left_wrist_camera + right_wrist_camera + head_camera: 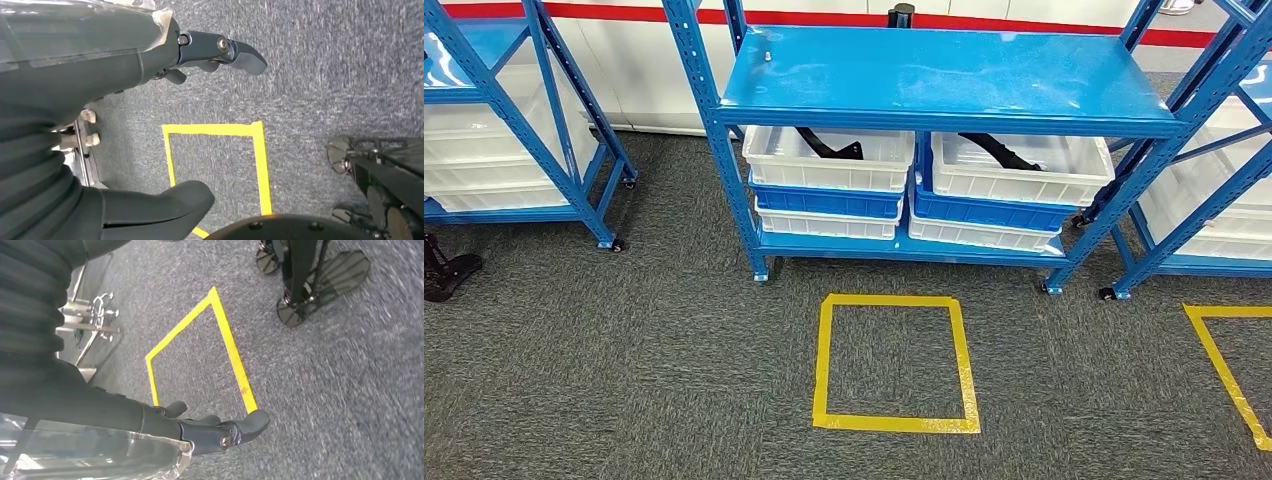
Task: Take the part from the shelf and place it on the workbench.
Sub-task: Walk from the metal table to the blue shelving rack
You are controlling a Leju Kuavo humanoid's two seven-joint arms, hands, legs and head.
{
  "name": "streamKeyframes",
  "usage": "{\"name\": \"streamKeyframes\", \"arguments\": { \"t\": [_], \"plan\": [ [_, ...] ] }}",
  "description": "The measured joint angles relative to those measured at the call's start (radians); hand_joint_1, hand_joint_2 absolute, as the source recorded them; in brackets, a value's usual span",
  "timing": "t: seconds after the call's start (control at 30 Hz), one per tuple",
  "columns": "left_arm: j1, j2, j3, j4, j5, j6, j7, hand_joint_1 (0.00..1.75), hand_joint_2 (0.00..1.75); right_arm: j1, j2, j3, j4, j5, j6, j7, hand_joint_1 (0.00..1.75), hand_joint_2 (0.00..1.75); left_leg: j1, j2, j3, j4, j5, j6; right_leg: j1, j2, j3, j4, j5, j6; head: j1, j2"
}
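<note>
A blue metal shelf (944,75) stands ahead of me in the head view. On its lower level sit two white bins on top of blue and white ones. A black curved part (829,147) lies in the left white bin (824,170), and another black part (1002,150) lies in the right white bin (1024,180). My left hand (150,55) hangs over the grey carpet with its fingers (235,50) stretched out, far from the thumb (160,202), and holds nothing. My right hand (165,425) also hangs above the carpet, fingers (240,427) extended, with nothing in it.
A yellow tape square (894,362) marks the carpet in front of the shelf, and part of a second one (1224,370) lies to the right. More blue shelves with white bins stand at the left (514,130) and right (1214,190). A black stand foot (444,272) is at the far left.
</note>
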Motion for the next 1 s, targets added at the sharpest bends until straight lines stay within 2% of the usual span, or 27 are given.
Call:
{"name": "streamKeyframes", "arguments": {
  "t": [0.53, 0.57, 0.67, 0.7, 0.83, 1.0],
  "plan": [
    [0.066, 0.0, 0.257, -0.074, -0.24, -0.121, 0.002, 0.0, 1.75, 0.075, -0.018, 0.418, -0.057, -0.267, 0.09, 0.008, 0.0, 1.75, 0.002, 0.0, 0.001, -0.001, 0.0, 0.0, 0.001, 0.0, 0.001, 0.0, -0.001, 0.0, 0.0, 0.0],
    [0.07, 0.0, 0.272, -0.079, -0.254, -0.128, 0.002, 0.0, 1.75, 0.079, -0.019, 0.442, -0.06, -0.283, 0.096, 0.009, 0.0, 1.31, 0.001, 0.0, 0.001, -0.001, 0.0, 0.0, 0.001, 0.0, 0.001, 0.0, -0.001, 0.0, 0.0, 0.0],
    [0.083, 0.0, 0.319, -0.093, -0.299, -0.151, 0.003, 0.0, 0.44, 0.093, -0.022, 0.517, -0.07, -0.333, 0.113, 0.012, 0.0, 0.0, 0.001, 0.0, 0.001, -0.001, 0.0, 0.0, 0.001, 0.0, 0.001, 0.0, -0.001, 0.0, 0.0, 0.0],
    [0.087, 0.0, 0.334, -0.097, -0.314, -0.159, 0.003, 0.0, 0.0, 0.097, -0.023, 0.542, -0.073, -0.35, 0.118, 0.013, 0.0, 0.0, 0.001, 0.0, 0.001, -0.001, 0.0, 0.0, 0.001, 0.0, 0.001, 0.0, -0.001, 0.0, 0.0, 0.0],
    [0.1, 0.0, 0.386, -0.113, -0.371, -0.188, 0.004, 0.0, 0.0, 0.111, -0.026, 0.626, -0.084, -0.414, 0.14, 0.017, 0.0, 0.0, 0.001, 0.0, 0.001, -0.001, 0.0, 0.0, 0.001, 0.0, 0.001, 0.0, -0.001, 0.0, 0.0, 0.0],
    [0.107, 0.001, 0.417, -0.123, -0.401, -0.204, 0.005, 0.0, 0.0, 0.119, -0.029, 0.677, -0.091, -0.447, 0.149, 0.017, 0.0, 0.0, 0.001, 0.0, 0.001, -0.001, 0.0, 0.0, 0.001, 0.0, 0.001, 0.0, -0.001, 0.0, 0.0, 0.0]
  ]
}}
